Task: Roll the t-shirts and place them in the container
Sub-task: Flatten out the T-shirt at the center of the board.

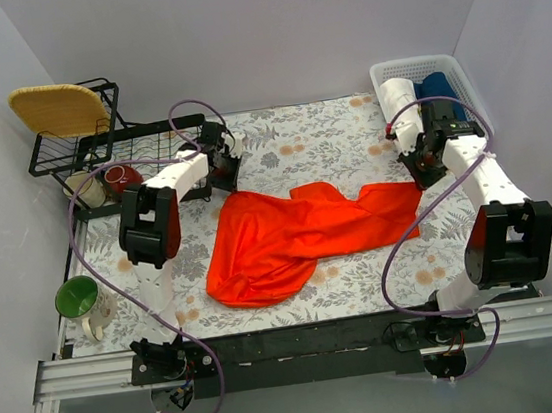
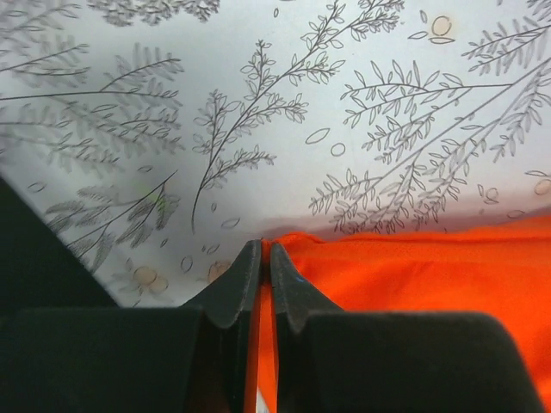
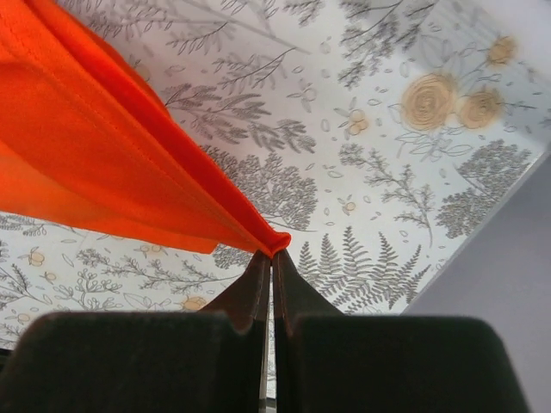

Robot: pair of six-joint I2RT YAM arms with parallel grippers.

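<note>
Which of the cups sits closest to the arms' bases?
The green ceramic mug, at the near left edge; the red cup and cream cup sit farther back.

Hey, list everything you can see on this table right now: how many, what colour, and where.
t-shirt: one, orange-red, crumpled mid-table
tablecloth: one, white with a grey leaf print, covering the table
wire rack: one, black, far left corner
woven disc: one, straw yellow, on the rack
red cup: one, red, by the rack
cream cup: one, cream, left of the red cup
green mug: one, green, near left edge
basket: one, white, far right corner
white roll: one, white, in the basket
blue roll: one, dark blue, in the basket
left gripper: one, black, shut on the t-shirt's left edge
right gripper: one, black, shut on its right end
</note>
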